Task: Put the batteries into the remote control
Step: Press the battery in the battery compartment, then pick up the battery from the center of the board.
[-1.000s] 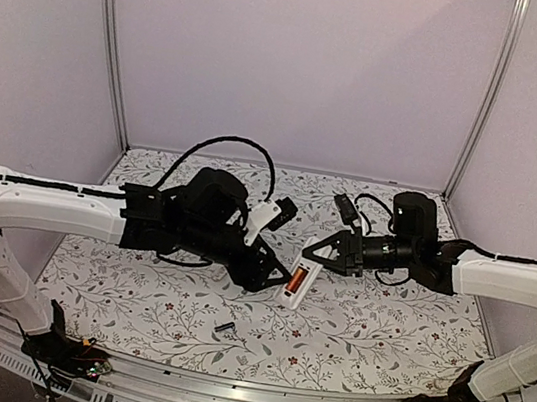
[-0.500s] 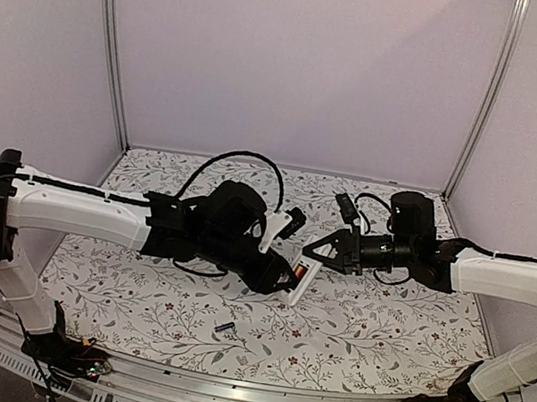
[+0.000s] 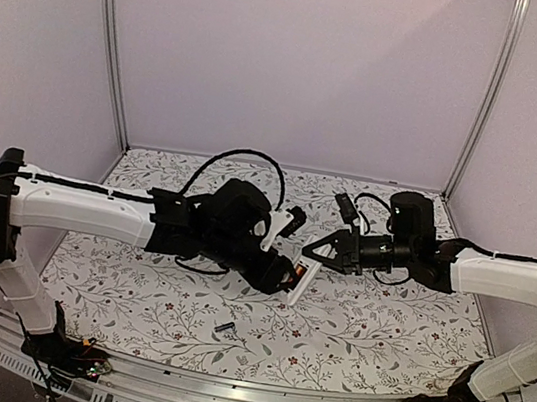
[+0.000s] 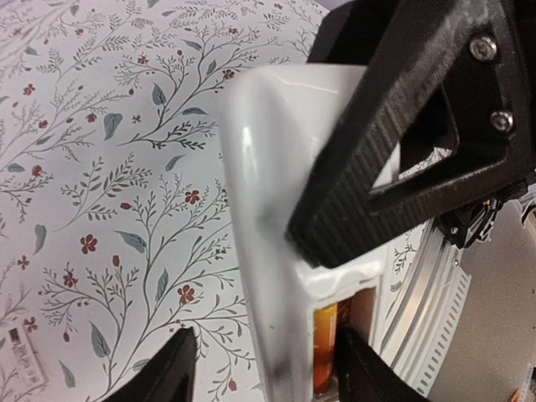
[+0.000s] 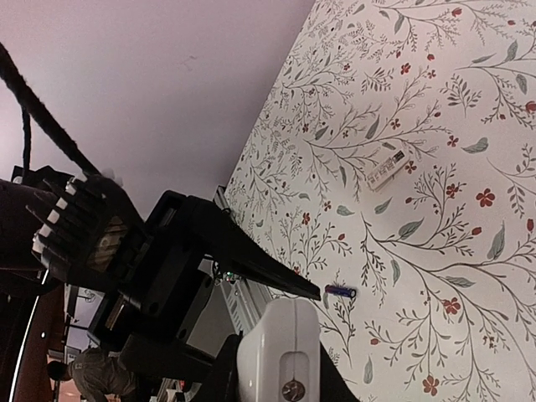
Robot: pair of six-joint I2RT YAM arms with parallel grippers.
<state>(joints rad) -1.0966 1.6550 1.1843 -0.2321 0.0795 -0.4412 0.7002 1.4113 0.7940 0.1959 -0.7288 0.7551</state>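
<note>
The right end effector (image 3: 312, 258) is clamped shut on the remote control (image 3: 303, 282), gripping its upper end and holding it clear of the bench (image 3: 133, 292), tilted with its open back facing the overhead camera. One of its ribbed black fingers (image 4: 394, 167) lies across the white casing in the left wrist view. That arm reaches in from 3 o'clock and sits almost where it was a second ago; the remote control has hardly moved.

The left end effector (image 3: 283, 274) is partly open. Its fingers (image 4: 172, 377) stand on either side of the remote control's lower end, with a strip of bench showing between one tip and the casing, so it has hold of nothing. A second ago it hung short of the remote control at 9 o'clock, with the whole casing in plain sight; now it has come across and covers the near edge, and the arm's shoulder has swung inward too.

The orange battery (image 4: 325, 352) sits in the bay at the remote control's lower end, as before.

The dark battery (image 3: 223, 327) lies loose on the bench at about 7 o'clock from the remote control, well apart, unmoved.
</note>
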